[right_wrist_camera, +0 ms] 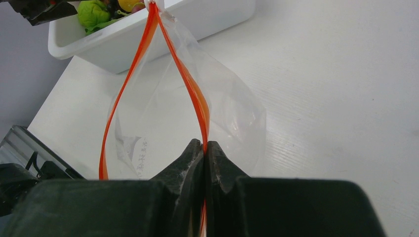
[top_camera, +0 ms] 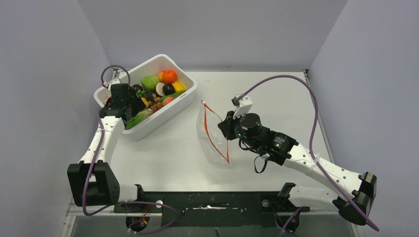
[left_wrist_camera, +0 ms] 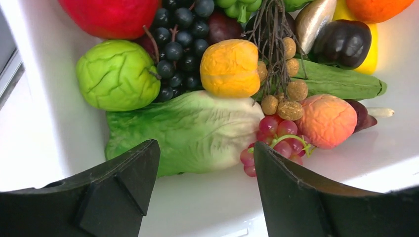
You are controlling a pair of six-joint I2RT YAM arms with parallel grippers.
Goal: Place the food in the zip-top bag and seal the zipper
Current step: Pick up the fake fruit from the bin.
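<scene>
The clear zip-top bag (top_camera: pixel 213 140) stands on the table's middle with its mouth held open. My right gripper (right_wrist_camera: pixel 204 147) is shut on one side of its red-orange zipper (right_wrist_camera: pixel 197 98); the other zipper side (right_wrist_camera: pixel 112 118) bows away to the left. My left gripper (left_wrist_camera: pixel 205 158) is open over the near end of the white bin (top_camera: pixel 174 104). Between its fingers lie a green lettuce leaf (left_wrist_camera: pixel 188 129) and red grapes (left_wrist_camera: pixel 276 133). A yellow-orange pepper (left_wrist_camera: pixel 230 67), dark grapes (left_wrist_camera: pixel 179 44), a green cabbage (left_wrist_camera: pixel 116 74) and a peach (left_wrist_camera: pixel 326 120) lie beyond.
The bin also holds an orange (top_camera: pixel 169 76), a dark plum (top_camera: pixel 169 89) and a green cucumber (left_wrist_camera: pixel 341 81). Grey walls enclose the table on the left, right and back. The right arm's purple cable (top_camera: pixel 296 84) arcs over the table.
</scene>
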